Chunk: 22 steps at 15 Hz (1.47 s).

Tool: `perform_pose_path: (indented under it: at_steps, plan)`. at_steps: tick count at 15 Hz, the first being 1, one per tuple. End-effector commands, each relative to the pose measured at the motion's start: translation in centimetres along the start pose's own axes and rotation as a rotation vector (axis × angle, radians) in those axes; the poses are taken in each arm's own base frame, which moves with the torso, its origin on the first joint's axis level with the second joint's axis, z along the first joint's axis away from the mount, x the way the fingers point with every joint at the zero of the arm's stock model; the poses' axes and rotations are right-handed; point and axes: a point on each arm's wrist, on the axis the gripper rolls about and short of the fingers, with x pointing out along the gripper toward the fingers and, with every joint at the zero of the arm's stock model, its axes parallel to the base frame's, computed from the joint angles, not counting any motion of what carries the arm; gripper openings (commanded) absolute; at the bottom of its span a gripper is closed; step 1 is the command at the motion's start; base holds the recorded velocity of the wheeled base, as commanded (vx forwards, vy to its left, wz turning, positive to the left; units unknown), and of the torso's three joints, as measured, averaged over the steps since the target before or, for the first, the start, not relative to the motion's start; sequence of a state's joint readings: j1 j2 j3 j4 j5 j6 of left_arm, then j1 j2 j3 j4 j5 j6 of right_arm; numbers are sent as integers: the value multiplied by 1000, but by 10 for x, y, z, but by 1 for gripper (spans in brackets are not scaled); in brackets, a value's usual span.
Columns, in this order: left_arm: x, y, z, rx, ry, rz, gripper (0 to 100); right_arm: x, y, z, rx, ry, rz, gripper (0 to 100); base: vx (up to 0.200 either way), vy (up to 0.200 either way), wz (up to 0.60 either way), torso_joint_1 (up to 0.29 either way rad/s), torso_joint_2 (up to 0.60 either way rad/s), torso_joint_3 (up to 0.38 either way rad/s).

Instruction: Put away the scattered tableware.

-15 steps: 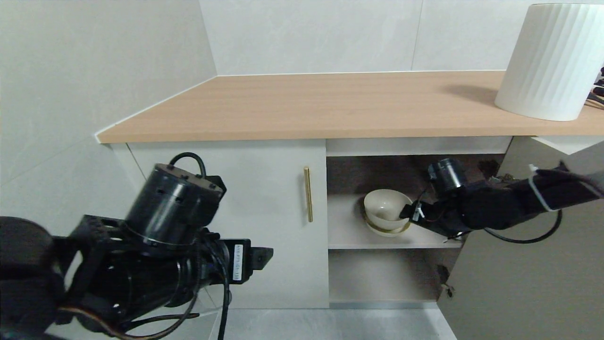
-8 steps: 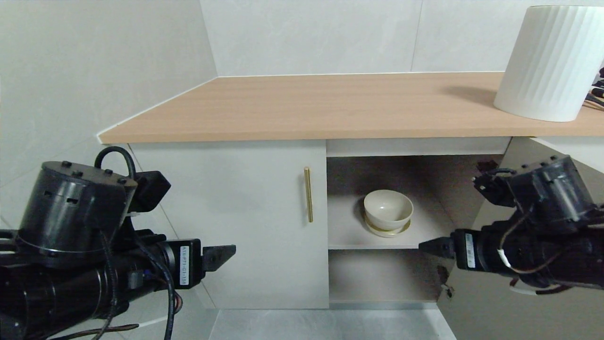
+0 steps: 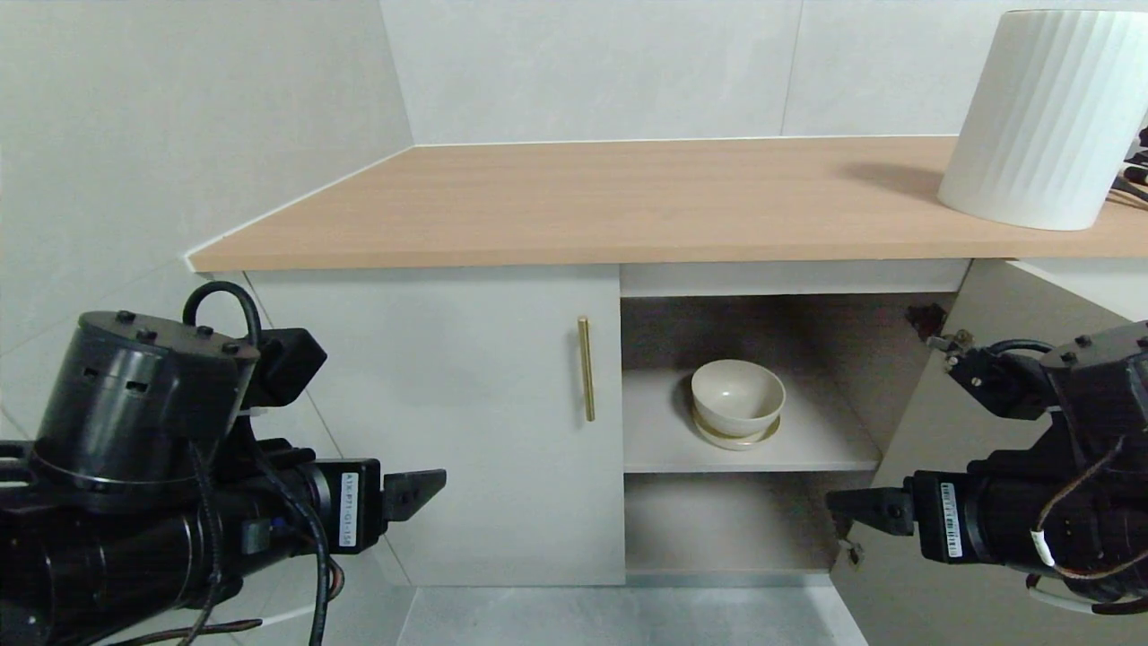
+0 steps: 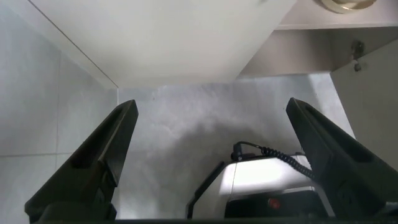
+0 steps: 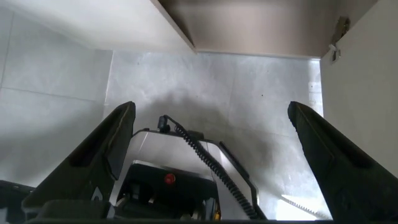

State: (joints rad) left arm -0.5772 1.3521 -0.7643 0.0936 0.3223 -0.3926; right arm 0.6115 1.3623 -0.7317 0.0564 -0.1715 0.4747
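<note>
The bowl [image 3: 737, 397] sits shelved in the open cabinet [image 3: 448, 404]. Our left gripper [image 4: 211, 102] and right gripper [image 5: 210, 106] gape empty. Only closing up remains, we judge.

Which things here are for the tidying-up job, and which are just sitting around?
For the job:
- bowl
- saucer under the bowl
- cupboard shelf they sit on

Just sitting around:
- white ribbed tub
- worktop it stands on
- shut door with the gold handle
</note>
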Motion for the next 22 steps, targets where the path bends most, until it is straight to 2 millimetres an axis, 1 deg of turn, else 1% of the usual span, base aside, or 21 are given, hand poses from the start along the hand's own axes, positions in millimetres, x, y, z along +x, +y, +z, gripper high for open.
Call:
perform_pose_path:
  at_steps: [1,15,22]
  plan:
    - [1,-2,-1,7,8,-1,100,-1,0,-1,-2,2,0,100,-200,0,0,7,7,-7]
    - [1,-2,-2,11,9,-3,100,0,-1,-3,-11,9,-2,100,-200,0,0,1,5,3]
    - [1,-2,-3,14,12,-3,100,-2,-1,-3,-11,5,1,100,0,0,0,0,0,0]
